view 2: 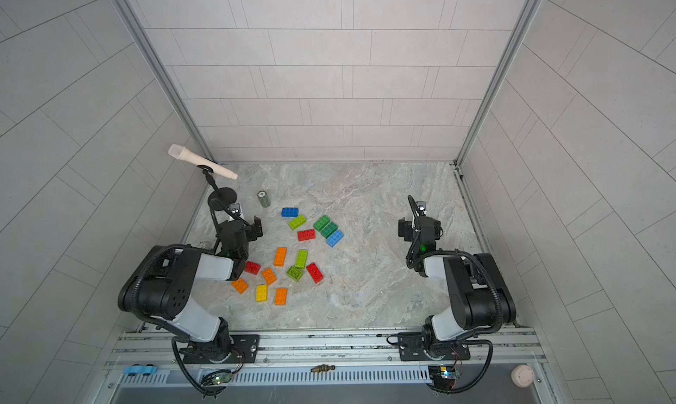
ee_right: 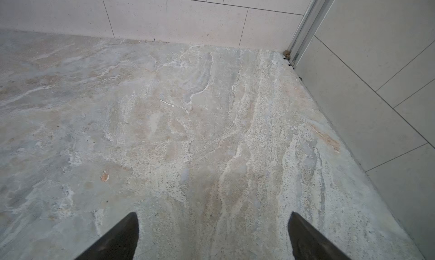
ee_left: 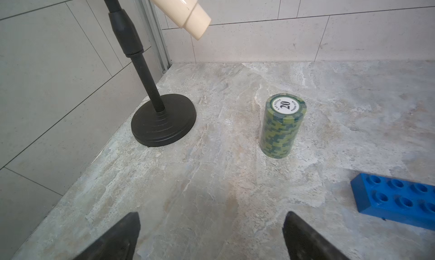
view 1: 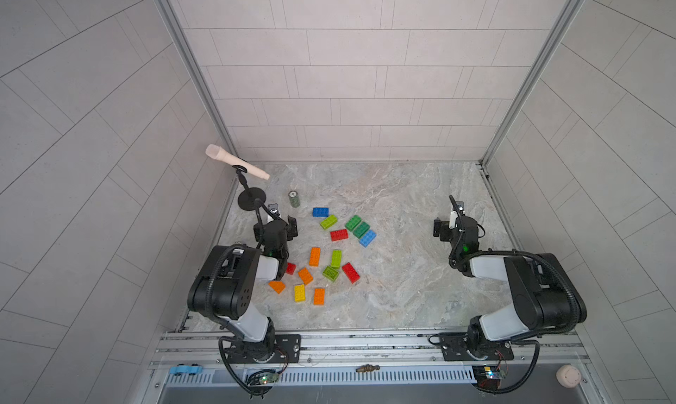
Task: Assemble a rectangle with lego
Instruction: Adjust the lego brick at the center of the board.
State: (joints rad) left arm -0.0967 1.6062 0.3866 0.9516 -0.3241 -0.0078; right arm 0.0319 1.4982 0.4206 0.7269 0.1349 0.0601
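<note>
Several lego bricks lie loose on the marble table (view 1: 402, 274). A far cluster holds a blue brick (view 1: 320, 212), a lime one (view 1: 328, 222), two dark green ones (view 1: 357, 226), a red one (view 1: 339, 234) and a light blue one (view 1: 367, 238). A nearer cluster holds orange (view 1: 314, 256), lime (view 1: 336, 258), red (view 1: 350, 272) and yellow (view 1: 299, 293) bricks. My left gripper (view 1: 275, 225) (ee_left: 211, 214) hovers open and empty left of the bricks, with the blue brick (ee_left: 397, 202) off to its side. My right gripper (view 1: 457, 225) (ee_right: 213, 214) stands open over bare table at the right, far from any brick.
A stack of green poker chips (view 1: 294, 199) (ee_left: 282, 127) stands ahead of the left gripper. A cream microphone (view 1: 234, 162) on a black stand (ee_left: 163, 120) occupies the far left corner. Tiled walls close in three sides. A metal rail (view 1: 365, 342) runs along the front.
</note>
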